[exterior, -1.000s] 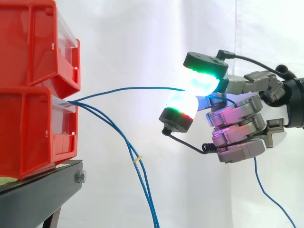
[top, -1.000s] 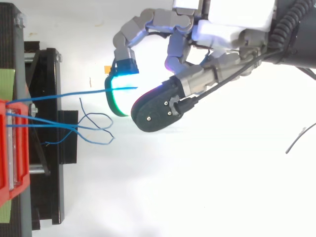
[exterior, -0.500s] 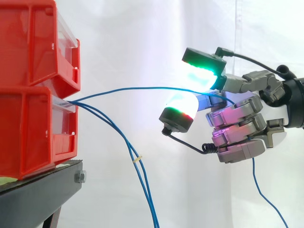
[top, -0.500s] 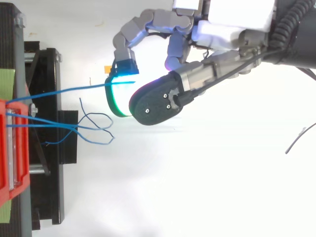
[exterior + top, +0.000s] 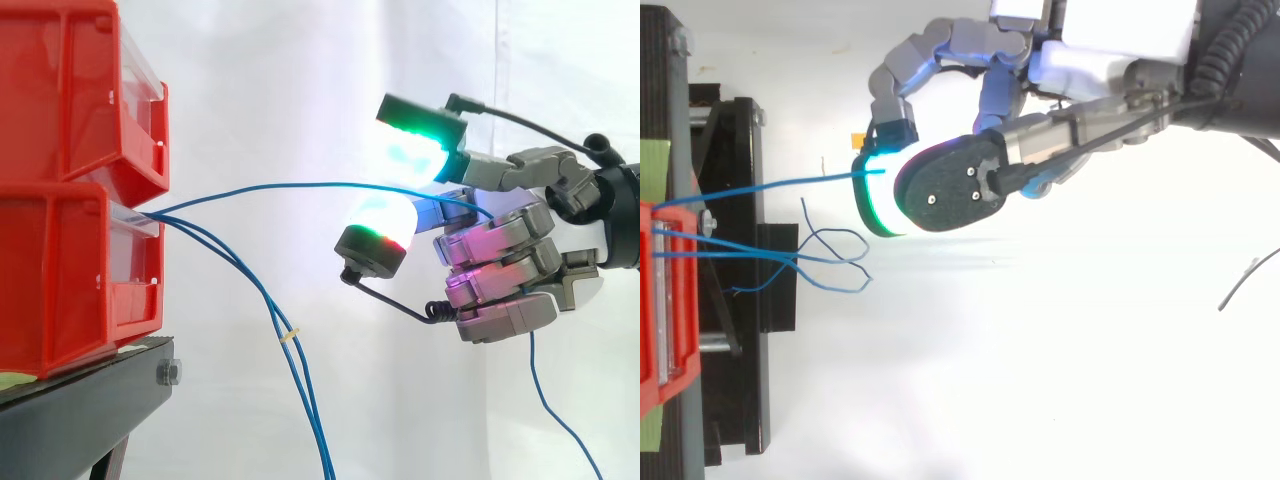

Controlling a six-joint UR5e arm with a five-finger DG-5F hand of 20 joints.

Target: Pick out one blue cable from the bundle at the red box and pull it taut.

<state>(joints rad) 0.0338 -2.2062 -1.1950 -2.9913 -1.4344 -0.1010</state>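
Against white curtain (image 5: 300,80), noted stacked red plastic boxes (image 5: 60,250) at left on black surface (image 5: 90,400). Traced thin blue cable (image 5: 300,185) from lower box mouth, arcing right into grey robot hand (image 5: 500,270), then dropping out below it. Found glowing pads parted: upper pad (image 5: 415,150) lifted clear of lower pad (image 5: 380,220) since a second ago, when pressed together on that cable. No clamp now, just draped through the gap, nearer lower pad. Saw other blue cables (image 5: 260,290) hanging slack from same box toward floor. Judged pinch released with arc still sagging, so not taut yet. Probably needs closing on cable again before any pull to the right. Risk of slipping free if moved as is.
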